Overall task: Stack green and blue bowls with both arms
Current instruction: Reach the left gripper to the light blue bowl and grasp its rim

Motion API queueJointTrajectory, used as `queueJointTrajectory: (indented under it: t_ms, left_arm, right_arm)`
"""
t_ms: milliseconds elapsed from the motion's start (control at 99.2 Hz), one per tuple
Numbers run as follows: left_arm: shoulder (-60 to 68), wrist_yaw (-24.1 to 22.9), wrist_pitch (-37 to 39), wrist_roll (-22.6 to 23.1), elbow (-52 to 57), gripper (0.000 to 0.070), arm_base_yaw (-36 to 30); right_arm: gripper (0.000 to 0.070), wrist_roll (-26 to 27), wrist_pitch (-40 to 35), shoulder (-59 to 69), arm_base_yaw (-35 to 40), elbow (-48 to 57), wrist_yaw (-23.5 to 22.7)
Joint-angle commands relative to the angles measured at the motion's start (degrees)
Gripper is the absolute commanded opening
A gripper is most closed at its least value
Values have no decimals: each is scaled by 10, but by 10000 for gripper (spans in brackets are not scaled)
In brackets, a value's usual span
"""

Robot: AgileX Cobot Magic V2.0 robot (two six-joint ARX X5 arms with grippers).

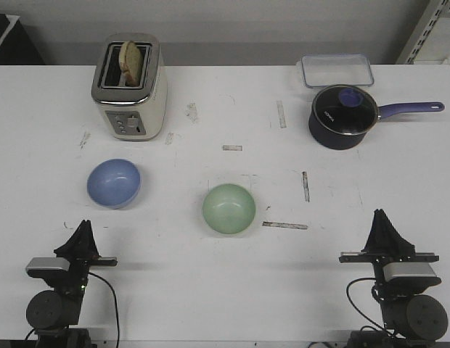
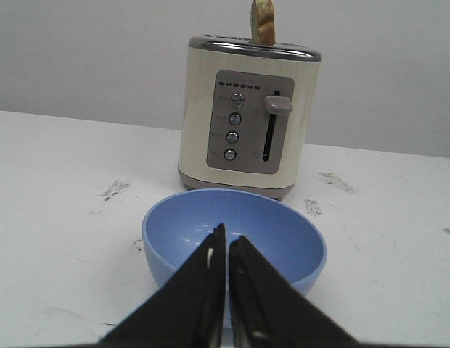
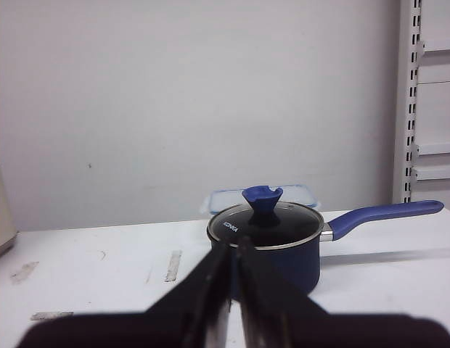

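The periwinkle blue bowl (image 1: 113, 183) sits upright and empty on the white table at the left; it fills the left wrist view (image 2: 283, 225), just beyond the fingertips. The mint green bowl (image 1: 229, 208) sits upright near the table's middle, apart from the blue one. My left gripper (image 1: 83, 226) is shut and empty at the front left, in front of the blue bowl (image 2: 226, 233). My right gripper (image 1: 382, 215) is shut and empty at the front right (image 3: 234, 245), far right of the green bowl.
A cream toaster (image 1: 129, 87) with bread in a slot stands at the back left. A dark blue lidded saucepan (image 1: 344, 116) with its handle pointing right stands at the back right, with a clear lidded container (image 1: 337, 70) behind it. Tape strips mark the table.
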Motion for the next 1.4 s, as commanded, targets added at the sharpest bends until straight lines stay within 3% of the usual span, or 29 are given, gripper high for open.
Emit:
queueJointTrajectory:
  t_ms: [0, 202, 383, 877, 978, 1129, 1391]
  left_arm:
    - [-1, 0, 8, -10, -2, 0, 1]
    - [11, 0, -7, 44, 56, 0, 1]
    - [71, 0, -95, 104, 151, 1, 1]
    - [346, -2, -267, 106, 356, 3, 1]
    - [411, -2, -305, 81, 393, 3, 1]
    - [494, 6, -358, -4, 451, 3, 0]
    - [602, 35, -433, -53, 572, 1, 7]
  right_arm:
    - [4, 2, 7, 0, 0, 0, 0]
    - [4, 2, 7, 0, 0, 0, 0]
    - [4, 2, 7, 0, 0, 0, 0]
    - [4, 2, 7, 0, 0, 0, 0]
    - [4, 2, 7, 0, 0, 0, 0]
    - [4, 2, 7, 0, 0, 0, 0]
    - [4, 2, 7, 0, 0, 0, 0]
